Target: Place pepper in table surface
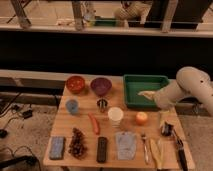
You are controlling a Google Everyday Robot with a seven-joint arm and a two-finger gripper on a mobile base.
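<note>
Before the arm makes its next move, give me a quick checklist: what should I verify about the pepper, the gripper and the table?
1. Pepper in view, lying on the table surface: ok.
2. Gripper at the pepper: not ok, it hangs over the green tray.
3. Fingers open, nothing in them: ok.
4. Straight path from gripper to pepper free: not ok, the white cup stands between.
5. Pepper apart from its neighbours, the white cup and grape bunch: ok.
</note>
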